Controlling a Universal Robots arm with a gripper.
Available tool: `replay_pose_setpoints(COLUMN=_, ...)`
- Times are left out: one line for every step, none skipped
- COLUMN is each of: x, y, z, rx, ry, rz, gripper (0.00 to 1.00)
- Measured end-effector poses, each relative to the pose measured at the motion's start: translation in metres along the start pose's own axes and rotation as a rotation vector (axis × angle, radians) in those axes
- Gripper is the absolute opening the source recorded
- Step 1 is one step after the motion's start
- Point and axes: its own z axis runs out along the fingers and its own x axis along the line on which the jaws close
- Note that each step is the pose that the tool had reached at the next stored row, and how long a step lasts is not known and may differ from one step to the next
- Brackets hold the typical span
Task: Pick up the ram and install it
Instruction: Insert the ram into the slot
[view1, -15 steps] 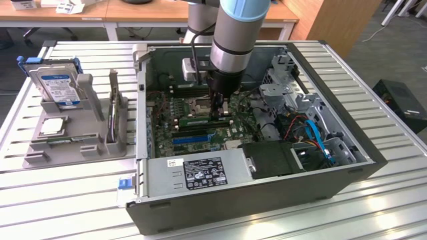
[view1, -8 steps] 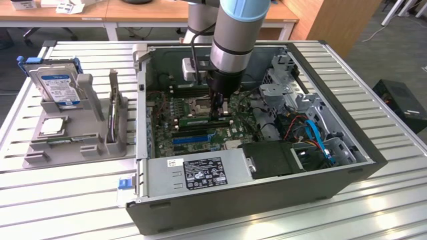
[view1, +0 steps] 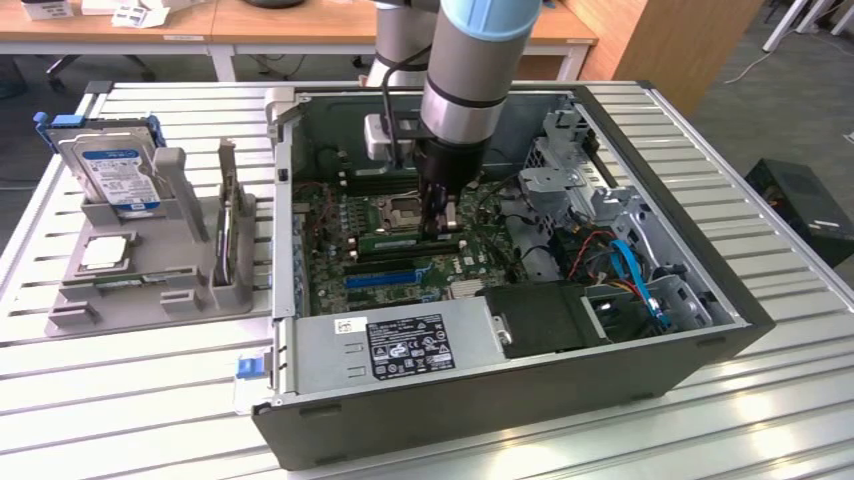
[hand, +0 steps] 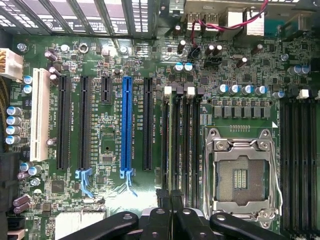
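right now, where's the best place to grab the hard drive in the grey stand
Probably grip the hard drive by its free top edge, coming from above: it stands tilted in the grey stand, lower end seated, upper half standing clear.

The motherboard (hand: 112, 145) is showing green, with one slot (hand: 127, 125) glowing blue, another slot (hand: 40, 115) showing white and the rest black; the gripper (hand: 170, 194) is looking black.

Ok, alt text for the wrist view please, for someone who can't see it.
The shut gripper hangs over the black memory slots of a green motherboard, beside the empty CPU socket. A blue expansion slot and a white slot run parallel to them further along the board.
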Motion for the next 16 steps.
replay_pose_setpoints(x=0.0, y=0.0, z=-0.0004, rx=0.0, ry=0.0, rz=0.0, gripper=0.12)
replay_pose_setpoints(x=0.0, y=0.0, z=-0.0009, rx=0.0, ry=0.0001, rz=0.0, gripper=0.12)
replay_pose_setpoints(x=-0.0001, y=0.0, z=-0.0013, rx=0.0, ry=-0.0001, rz=0.0, gripper=0.12)
replay_pose_setpoints(x=-0.0001, y=0.0001, z=-0.0016, rx=0.0, ry=-0.0002, rz=0.0, gripper=0.12)
replay_pose_setpoints(x=-0.0001, y=0.0001, z=-0.0019, rx=0.0, ry=-0.0001, rz=0.0, gripper=0.12)
replay_pose_setpoints(x=-0.0001, y=0.0001, z=-0.002, rx=0.0, ry=-0.0002, rz=0.0, gripper=0.12)
replay_pose_setpoints(x=-0.0001, y=0.0001, z=-0.0021, rx=0.0, ry=0.0, rz=0.0, gripper=0.12)
replay_pose_setpoints(x=0.0003, y=0.0001, z=-0.0022, rx=0.0, ry=0.0, rz=0.0, gripper=0.12)
replay_pose_setpoints(x=0.0003, y=0.0001, z=-0.0022, rx=0.0, ry=0.0, rz=0.0, gripper=0.12)
replay_pose_setpoints(x=0.0003, y=0.0001, z=-0.0022, rx=0.0, ry=0.0, rz=0.0, gripper=0.12)
replay_pose_setpoints(x=0.0003, y=0.0001, z=-0.0021, rx=0.0, ry=-0.0001, rz=0.0, gripper=0.12)
replay_pose_setpoints(x=0.0004, y=0.0001, z=-0.0019, rx=-0.0001, ry=0.0001, rz=0.0, gripper=0.12)
replay_pose_setpoints(x=0.0004, y=0.0001, z=-0.0017, rx=0.0, ry=0.0001, rz=0.0, gripper=0.12)
replay_pose_setpoints(x=0.0004, y=0.0001, z=-0.0016, rx=-0.0001, ry=0.0002, rz=0.0, gripper=0.12)
replay_pose_setpoints(x=0.0003, y=0.0001, z=-0.0016, rx=-0.0001, ry=0.0001, rz=0.0, gripper=0.12)
replay_pose_setpoints(x=0.0003, y=0.0001, z=-0.0015, rx=-0.0001, ry=0.0001, rz=0.0, gripper=0.12)
